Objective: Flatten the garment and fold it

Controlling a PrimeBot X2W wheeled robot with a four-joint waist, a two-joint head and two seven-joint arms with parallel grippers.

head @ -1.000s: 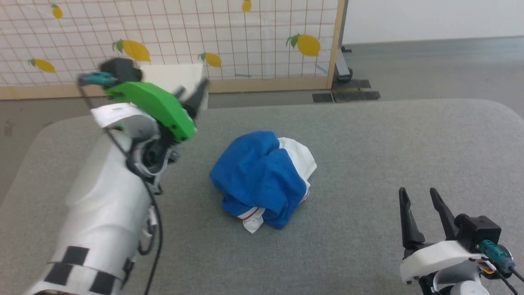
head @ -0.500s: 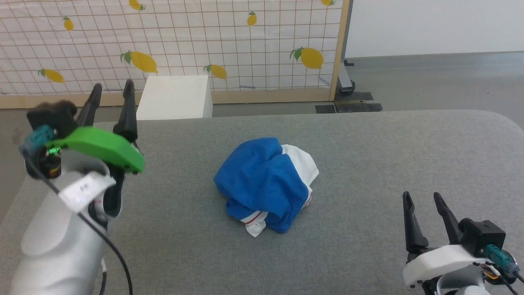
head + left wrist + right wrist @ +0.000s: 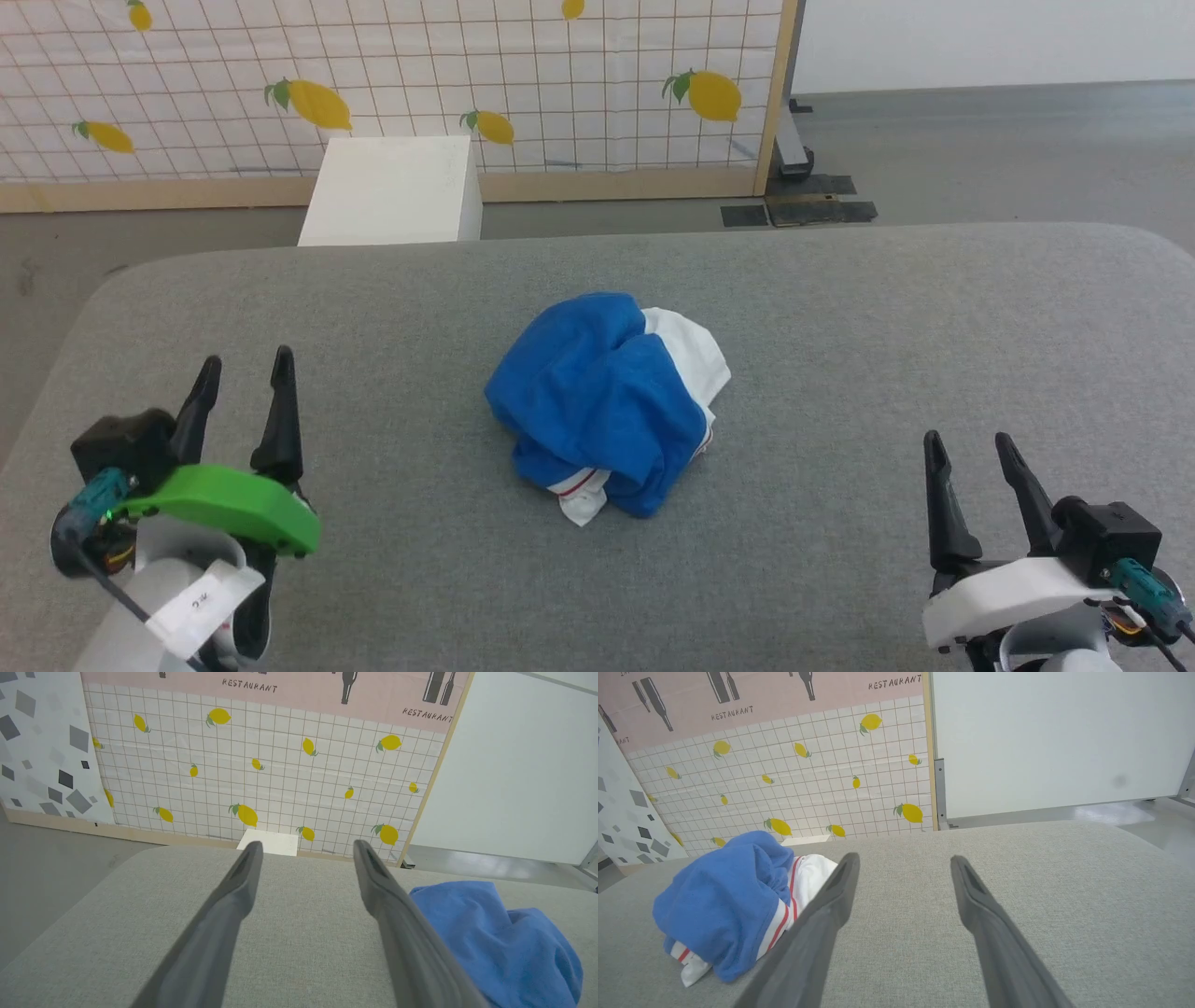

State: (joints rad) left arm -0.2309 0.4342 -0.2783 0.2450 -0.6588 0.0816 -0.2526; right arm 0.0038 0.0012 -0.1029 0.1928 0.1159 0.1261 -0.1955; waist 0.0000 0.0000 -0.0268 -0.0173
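L gripper [image 3: 247, 357] is standing wide open, holding nothing. R gripper [image 3: 967, 439] is also gaping wide, empty. The garment [image 3: 597, 401] is lying crumpled at ctr of the grey table [image 3: 840, 308], between both grippers, touching neither.

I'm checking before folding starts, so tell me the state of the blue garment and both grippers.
garment: crumpled in a heap on the grey table, unheld.
left gripper: open, empty, clear of the garment.
right gripper: open, empty, clear of the garment.
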